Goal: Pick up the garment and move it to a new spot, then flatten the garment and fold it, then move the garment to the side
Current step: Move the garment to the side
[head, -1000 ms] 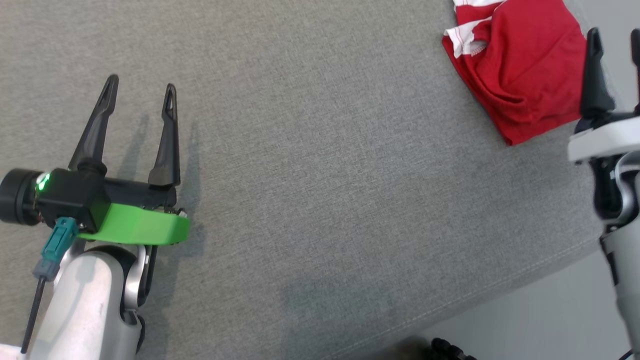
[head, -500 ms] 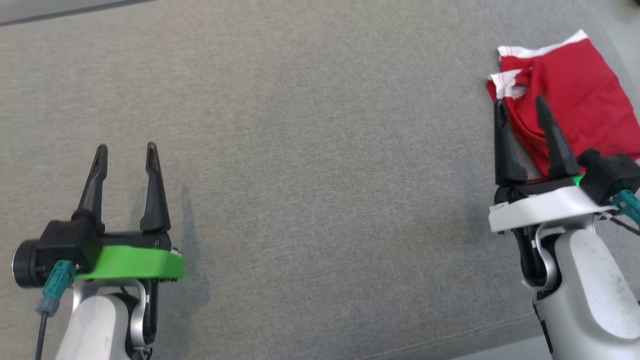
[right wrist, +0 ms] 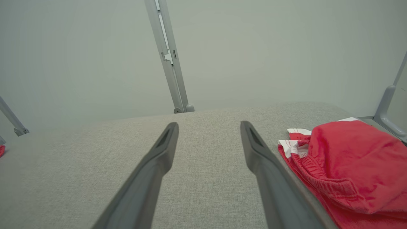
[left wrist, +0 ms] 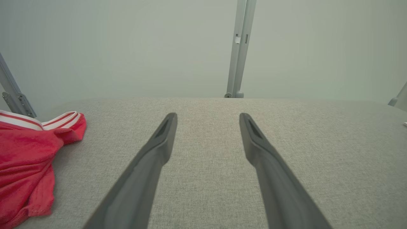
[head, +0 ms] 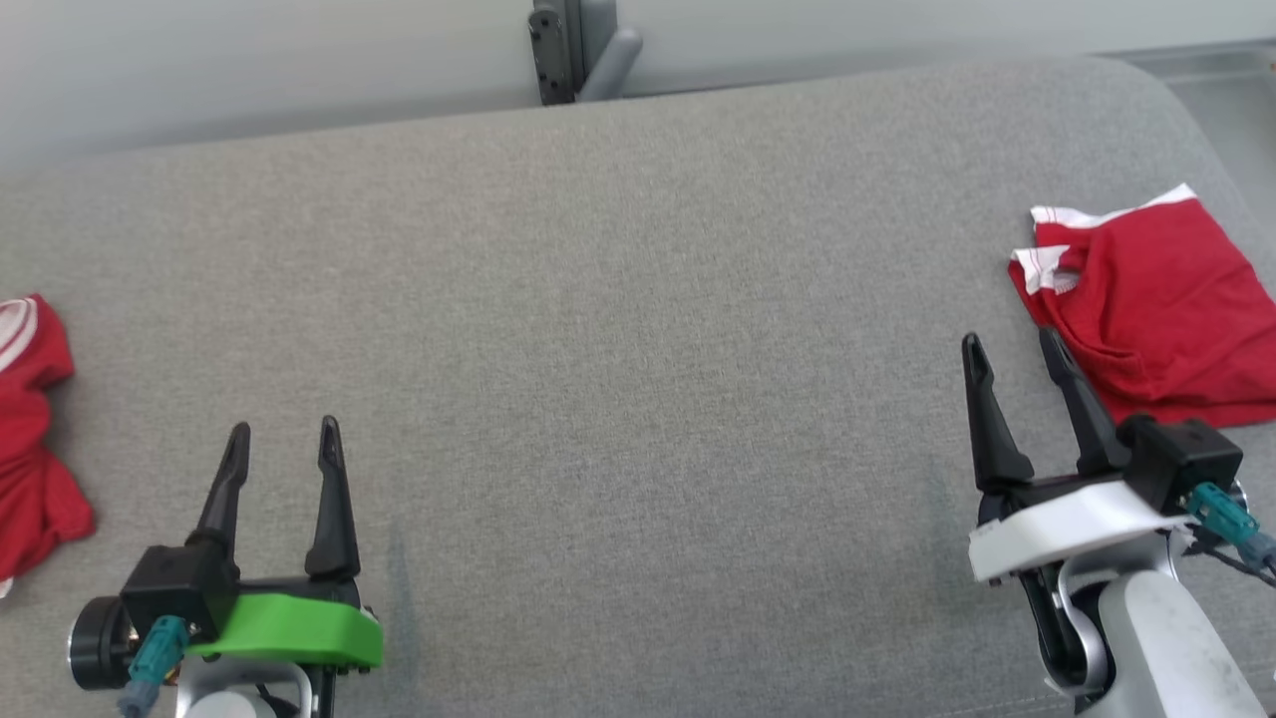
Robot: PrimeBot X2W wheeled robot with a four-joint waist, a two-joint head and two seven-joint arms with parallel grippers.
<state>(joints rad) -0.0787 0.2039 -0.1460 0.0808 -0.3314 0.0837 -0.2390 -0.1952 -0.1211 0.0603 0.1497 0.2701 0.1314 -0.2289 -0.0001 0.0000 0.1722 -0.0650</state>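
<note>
A red garment with white trim (head: 1156, 309) lies folded near the right end of the grey padded surface (head: 638, 299). It also appears at the right of the right wrist view (right wrist: 349, 159). A second red garment with white stripes (head: 30, 439) lies crumpled at the left edge and shows in the left wrist view (left wrist: 25, 162). My right gripper (head: 1008, 339) is open just left of the folded garment, apart from it, with nothing between its fingers (right wrist: 165, 146). At the lower left my left gripper (head: 284, 429) is open and empty, to the right of the crumpled garment.
The surface's far edge meets a pale wall, where a grey metal post (head: 573, 50) stands at the back middle. The surface rounds off at its far right corner (head: 1186, 90). More metal struts (right wrist: 389, 101) stand beyond the right end.
The head camera has swung and tilted up, bringing in the far edge, the post and the crumpled garment at the left. Both grippers stay open. The right fingers now overlap less of the folded garment in the head view.
</note>
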